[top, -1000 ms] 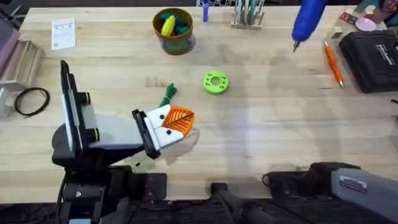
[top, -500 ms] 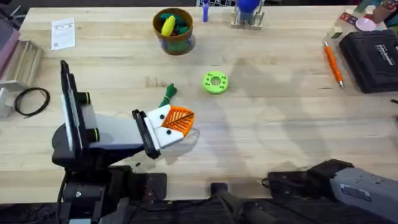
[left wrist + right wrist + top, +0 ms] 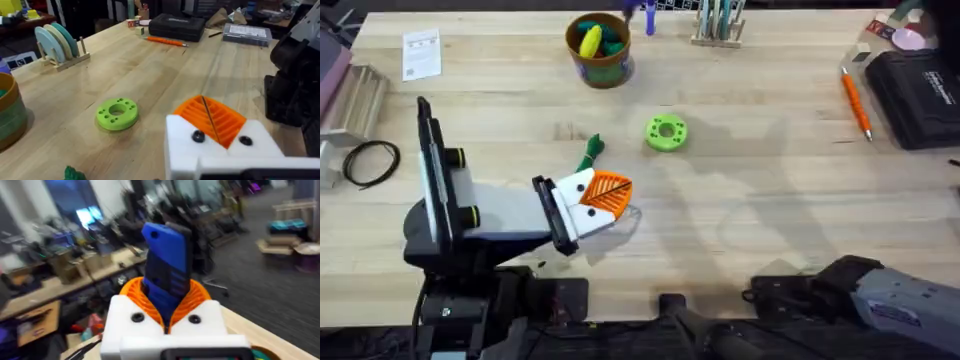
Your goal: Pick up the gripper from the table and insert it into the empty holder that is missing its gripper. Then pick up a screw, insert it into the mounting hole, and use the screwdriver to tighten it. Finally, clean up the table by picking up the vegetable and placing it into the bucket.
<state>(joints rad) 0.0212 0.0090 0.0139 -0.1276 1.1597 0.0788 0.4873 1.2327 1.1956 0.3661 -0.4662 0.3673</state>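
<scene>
Clearly the right gripper point(image 3: 167, 312) is clamped on the blue screwdriver point(image 3: 166, 272), carried high above the table, so a poor descent could miss the screw head. Meanwhile the left gripper point(image 3: 605, 195) rests with pads together beside the vegetable point(image 3: 591, 153), well short of the bucket point(image 3: 599, 49).

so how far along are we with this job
Looks done: orange pads sit in the white holder, with dark screw heads showing. In hand: the right fingers clamp the blue screwdriver, lifted off the table, so tightening may not be finished. Left: the vegetable lies on the table by the holder, not yet in the bucket.
</scene>
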